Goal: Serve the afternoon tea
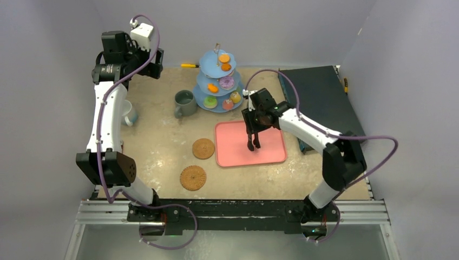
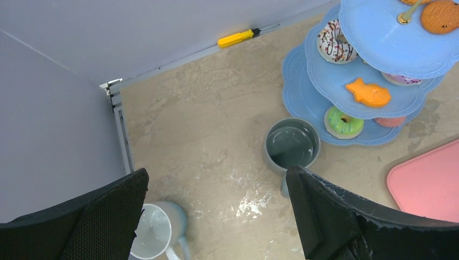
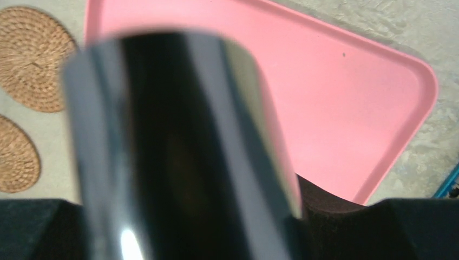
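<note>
Blue scalloped stand (image 2: 379, 46) — three tiers, colourful doughnuts (image 2: 334, 42)

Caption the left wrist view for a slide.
Open left gripper over grey-green mug and white mug, beside loaded blue stand.

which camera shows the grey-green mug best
The left wrist view: the grey-green mug is close and seen from above, its inside in view. The top external view shows it small, beside the blue stand. The right wrist view misses it.

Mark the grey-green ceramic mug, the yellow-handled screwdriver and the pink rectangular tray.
grey-green ceramic mug (image 2: 291, 145): left wrist view, inner floor.
yellow-handled screwdriver (image 2: 236, 38): left wrist view, handle.
pink rectangular tray (image 3: 335, 108): right wrist view, bare floor.
</note>
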Robot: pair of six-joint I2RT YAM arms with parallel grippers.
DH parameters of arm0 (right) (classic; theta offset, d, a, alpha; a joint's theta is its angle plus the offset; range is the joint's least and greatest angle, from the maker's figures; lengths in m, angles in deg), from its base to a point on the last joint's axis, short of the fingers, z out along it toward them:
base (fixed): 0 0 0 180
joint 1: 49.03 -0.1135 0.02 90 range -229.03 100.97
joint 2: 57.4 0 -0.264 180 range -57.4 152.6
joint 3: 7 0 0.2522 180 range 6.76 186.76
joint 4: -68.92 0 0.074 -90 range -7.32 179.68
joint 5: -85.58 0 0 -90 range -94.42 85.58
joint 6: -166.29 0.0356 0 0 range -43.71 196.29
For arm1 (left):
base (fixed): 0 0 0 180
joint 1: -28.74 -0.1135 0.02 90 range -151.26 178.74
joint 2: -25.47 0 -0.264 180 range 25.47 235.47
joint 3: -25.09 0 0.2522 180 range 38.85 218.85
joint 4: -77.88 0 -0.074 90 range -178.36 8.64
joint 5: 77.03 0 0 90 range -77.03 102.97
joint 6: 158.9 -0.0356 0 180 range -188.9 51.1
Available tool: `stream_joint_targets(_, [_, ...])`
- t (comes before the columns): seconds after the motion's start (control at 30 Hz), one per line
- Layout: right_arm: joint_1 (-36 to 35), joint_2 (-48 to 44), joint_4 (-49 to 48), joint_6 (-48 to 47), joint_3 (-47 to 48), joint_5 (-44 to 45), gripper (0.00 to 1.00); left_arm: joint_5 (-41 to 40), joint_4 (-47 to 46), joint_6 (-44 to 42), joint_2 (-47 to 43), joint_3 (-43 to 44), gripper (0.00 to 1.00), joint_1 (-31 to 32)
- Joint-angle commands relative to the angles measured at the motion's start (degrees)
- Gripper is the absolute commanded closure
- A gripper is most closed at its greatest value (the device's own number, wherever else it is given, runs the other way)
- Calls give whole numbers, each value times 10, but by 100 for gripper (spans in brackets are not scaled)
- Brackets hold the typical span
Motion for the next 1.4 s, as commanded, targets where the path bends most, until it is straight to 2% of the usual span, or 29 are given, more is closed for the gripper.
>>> stream_joint_targets(0.0, [-1,41,-7,-29,60,8,52,7,-9,-6,-25,-4,1,-7])
stream_joint_targets(0.27, [0,118,-4,-47,85,7,51,5,-8,-6,-27,-7,1,-6])
stream_joint_targets(0.97, [-1,137,-59,-23,-4,49,49,-5,-12,-14,-31,-11,1,-8])
stream_joint_targets(1.1, [0,137,-64,-22,-9,64,42,-6,-11,-14,-29,-10,1,-8])
stream_joint_targets(1.2, [-1,126,-68,-22,-2,72,26,-6,-7,-12,-26,-5,1,-8])
stream_joint_targets(1.37, [-9,78,-71,-17,25,92,12,-6,-5,-8,-26,-5,1,-9])
